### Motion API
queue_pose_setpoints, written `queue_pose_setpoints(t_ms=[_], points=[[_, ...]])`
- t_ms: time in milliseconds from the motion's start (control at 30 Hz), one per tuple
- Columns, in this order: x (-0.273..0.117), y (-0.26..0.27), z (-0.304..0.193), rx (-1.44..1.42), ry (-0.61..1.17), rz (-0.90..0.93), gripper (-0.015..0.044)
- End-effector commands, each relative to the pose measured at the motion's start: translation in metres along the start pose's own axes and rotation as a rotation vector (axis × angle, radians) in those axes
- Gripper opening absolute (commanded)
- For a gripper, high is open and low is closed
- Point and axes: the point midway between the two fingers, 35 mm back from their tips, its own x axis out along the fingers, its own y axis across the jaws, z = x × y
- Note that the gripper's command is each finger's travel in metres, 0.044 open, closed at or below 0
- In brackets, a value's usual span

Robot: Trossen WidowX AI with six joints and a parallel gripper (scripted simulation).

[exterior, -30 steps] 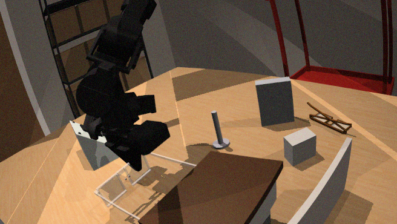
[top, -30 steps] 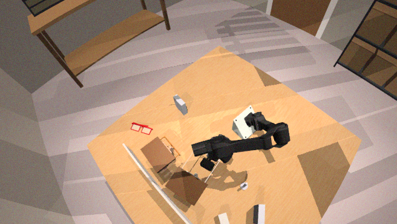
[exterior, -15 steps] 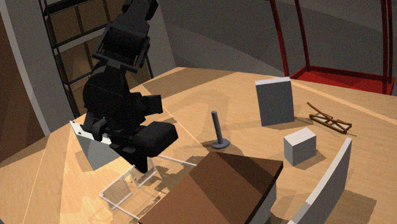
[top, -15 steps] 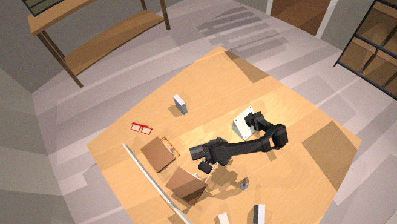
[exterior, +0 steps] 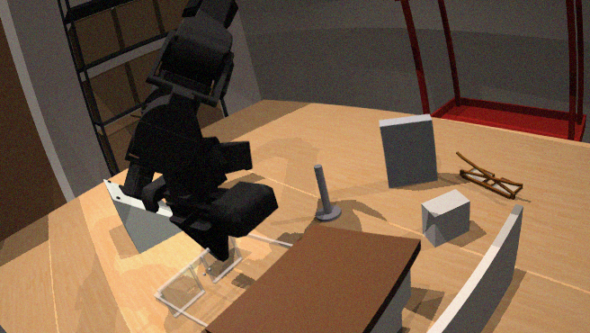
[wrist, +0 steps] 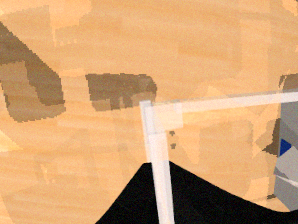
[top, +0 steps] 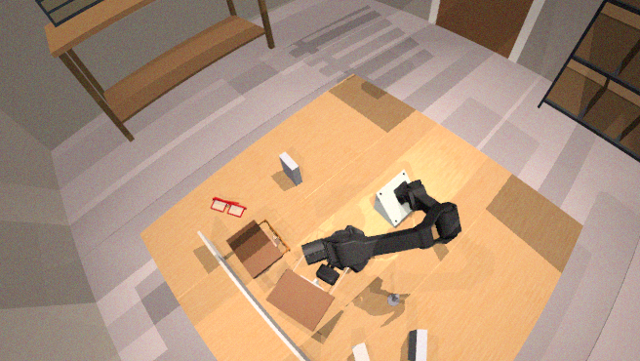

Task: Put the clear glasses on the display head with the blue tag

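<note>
Tool (top: 328,274) (exterior: 222,256) pitched downward, clamped on clear glasses (exterior: 180,288) (wrist: 159,170).

Red glasses (top: 228,207) w/ clear lenses on table (top: 341,146), left of the upright gray block (top: 291,169); brown door (top: 483,24) at back.

"Place type?"
"Can't pin it down — plain room, maybe workshop or lab. Wooden table (top: 341,146) (exterior: 288,135), black robot arm (top: 400,241) (exterior: 166,135) at it."
"Other cues?"
"Wooden bench with lower shelf (top: 185,65), black-framed shelving (top: 571,59) (exterior: 86,92), brown door (top: 480,24), red metal frame (exterior: 513,118) — grey walls."
</note>
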Motion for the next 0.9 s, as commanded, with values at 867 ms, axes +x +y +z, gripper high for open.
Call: queue_pose_setpoints(t_ms=[867], points=[[-0.002,-0.038,0.001,-0.003,0.000,-0.009,0.0000]])
